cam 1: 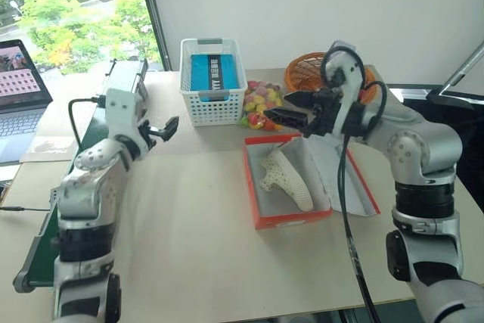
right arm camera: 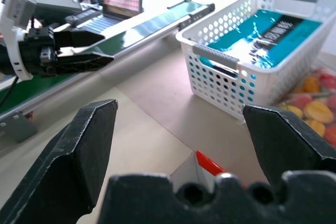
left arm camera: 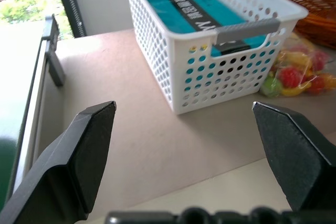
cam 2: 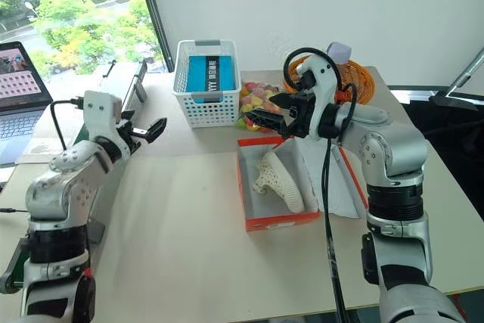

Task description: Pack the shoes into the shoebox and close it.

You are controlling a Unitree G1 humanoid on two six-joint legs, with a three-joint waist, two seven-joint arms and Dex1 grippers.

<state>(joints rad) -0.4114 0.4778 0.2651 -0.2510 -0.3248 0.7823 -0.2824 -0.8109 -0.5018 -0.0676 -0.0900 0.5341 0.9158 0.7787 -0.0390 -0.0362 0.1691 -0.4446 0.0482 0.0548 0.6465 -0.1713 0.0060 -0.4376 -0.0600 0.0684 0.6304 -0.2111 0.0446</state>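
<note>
The orange-red shoebox (cam 1: 260, 200) lies open in the middle of the table, its lid and white wrapping paper (cam 1: 338, 175) folded out to the right. One cream-white perforated shoe (cam 1: 287, 180) lies inside it, on its side. My right gripper (cam 1: 278, 108) hovers open and empty above the box's far end, pointing left. At the table's left side, well away from the box, my left gripper (cam 1: 167, 128) is raised, open and empty. It faces the white basket (left arm camera: 210, 51). The right wrist view shows a red corner of the shoebox (right arm camera: 208, 164) between my fingers and the left gripper (right arm camera: 73, 51) across the table.
A white mesh basket (cam 1: 214, 104) holding a teal box stands at the back. Beside it are a bag of colourful fruit (cam 1: 259, 104) and an orange wicker basket (cam 1: 302, 73). A green conveyor-like device (cam 1: 94, 130) runs along the left edge, with a laptop (cam 1: 19, 85) beyond it.
</note>
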